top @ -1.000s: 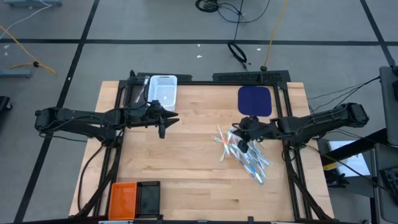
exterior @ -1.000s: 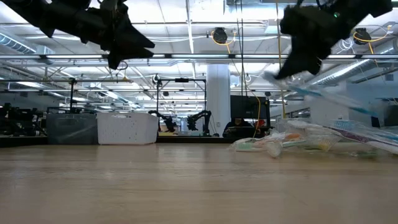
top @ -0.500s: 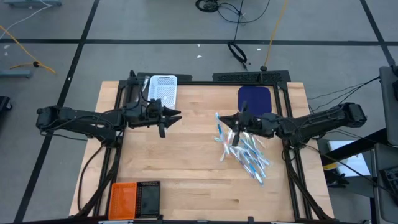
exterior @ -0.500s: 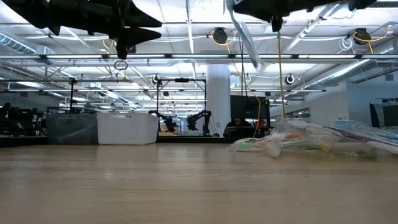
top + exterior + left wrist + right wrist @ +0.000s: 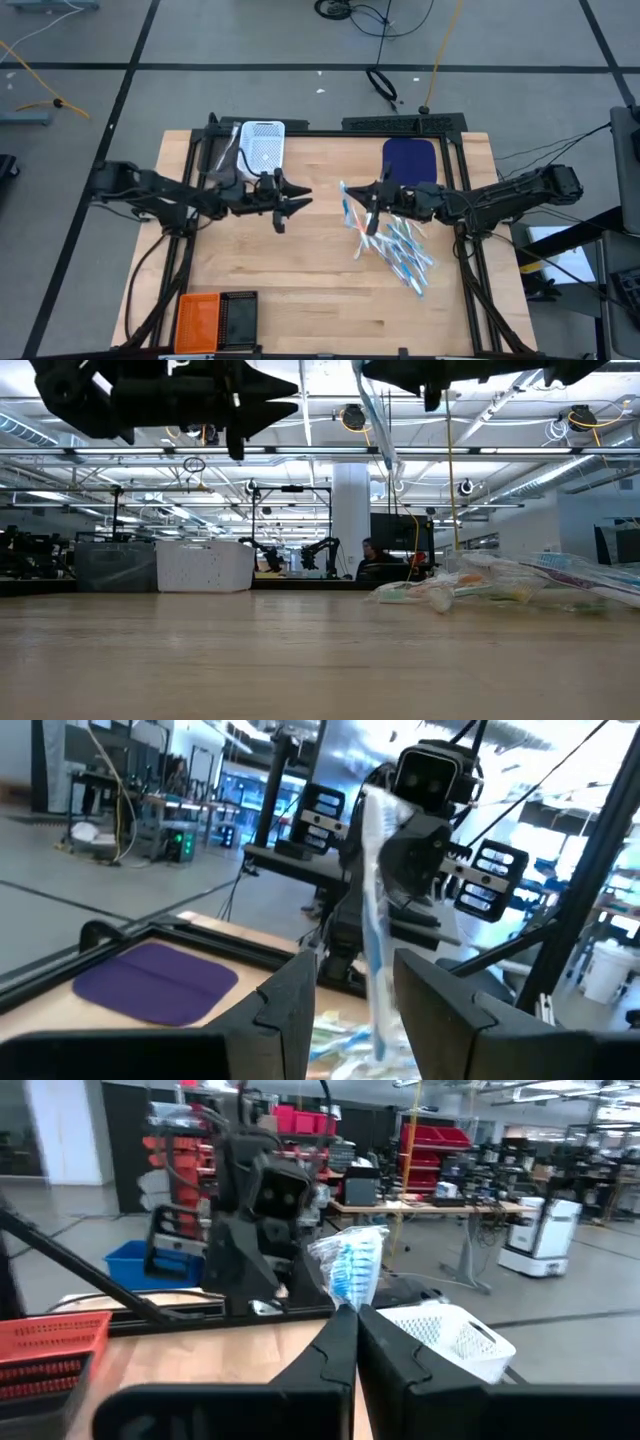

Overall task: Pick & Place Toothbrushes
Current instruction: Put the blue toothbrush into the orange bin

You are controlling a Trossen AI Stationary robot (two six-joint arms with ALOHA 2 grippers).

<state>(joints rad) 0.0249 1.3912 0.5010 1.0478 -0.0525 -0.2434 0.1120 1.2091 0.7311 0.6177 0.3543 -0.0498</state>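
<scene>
My right gripper (image 5: pixel 368 205) is shut on one toothbrush (image 5: pixel 348 205) in a clear wrapper, held high over the table's middle. The other toothbrushes (image 5: pixel 400 252) lie in a loose pile on the wood at the right. My left gripper (image 5: pixel 300 200) is open and points level at that toothbrush from the table's left, a short way off. In the left wrist view the toothbrush (image 5: pixel 376 950) shows between my two fingers (image 5: pixel 300 1005), farther off and untouched. The white basket (image 5: pixel 262 145) stands at the far edge. My right gripper pinches the wrapped toothbrush between its two shut fingers (image 5: pixel 340 1342), a little below the bristle head (image 5: pixel 350 1270). The fingers come level from the table's right and lie across the brush. The brush is lifted clear, nearly upright, its long handle (image 5: pixel 385 440) hanging below the fingers.
A purple mat (image 5: pixel 410 160) lies at the far right. An orange basket (image 5: pixel 198 320) and a black one (image 5: pixel 238 318) sit at the near left corner. Bare wood stretches across the table's middle and near side (image 5: pixel 300 290).
My right gripper has risen from the pile with the toothbrush and gone toward the table's left, tipping up from pointing down to level; the brush now stands nearly upright. My left gripper has gone toward the table's right, toward the brush, also tipping up to level.
</scene>
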